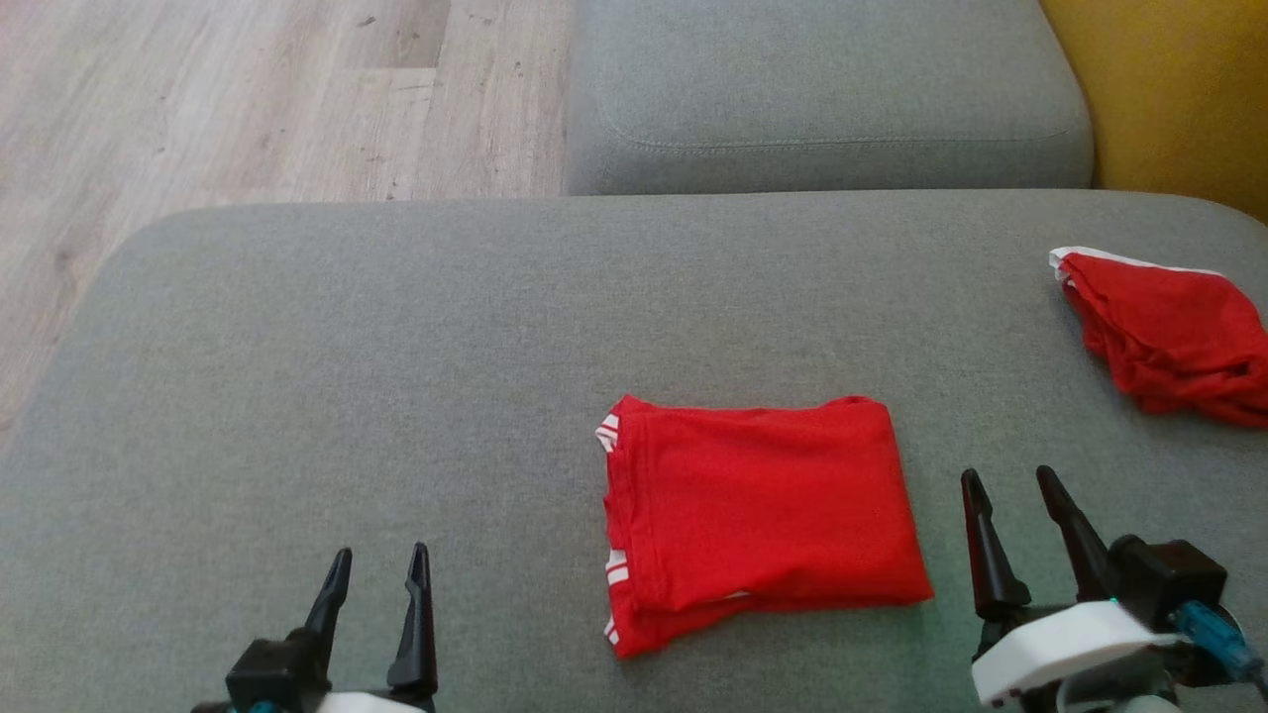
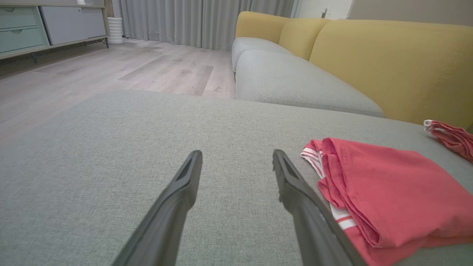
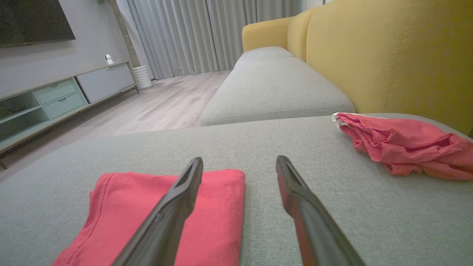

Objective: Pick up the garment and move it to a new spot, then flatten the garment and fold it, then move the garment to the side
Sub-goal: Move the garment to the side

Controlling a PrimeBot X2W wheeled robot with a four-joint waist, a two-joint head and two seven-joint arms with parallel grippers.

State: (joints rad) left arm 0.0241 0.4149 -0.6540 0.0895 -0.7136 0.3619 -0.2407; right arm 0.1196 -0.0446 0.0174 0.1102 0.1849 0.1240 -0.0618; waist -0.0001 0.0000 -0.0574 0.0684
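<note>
A red garment (image 1: pixel 758 520) with white stripes lies folded into a neat rectangle on the grey cushion (image 1: pixel 396 376). It also shows in the left wrist view as the garment (image 2: pixel 391 192) and in the right wrist view as the garment (image 3: pixel 218 218). My left gripper (image 1: pixel 378 566) stands open at the lower left, well left of the garment, nothing between its fingers. To the garment's right, my right gripper (image 1: pixel 1008 481) is open too, just off its right edge. Left gripper (image 2: pixel 237 158) and right gripper (image 3: pixel 239 164) each show spread fingers over bare fabric.
A second red garment (image 1: pixel 1169 332) lies crumpled at the cushion's right edge, also in the right wrist view (image 3: pixel 406 146). Another grey seat cushion (image 1: pixel 822 99) lies beyond, with a yellow backrest (image 1: pixel 1179 89) to the right. Wooden floor (image 1: pixel 248 99) lies at the left.
</note>
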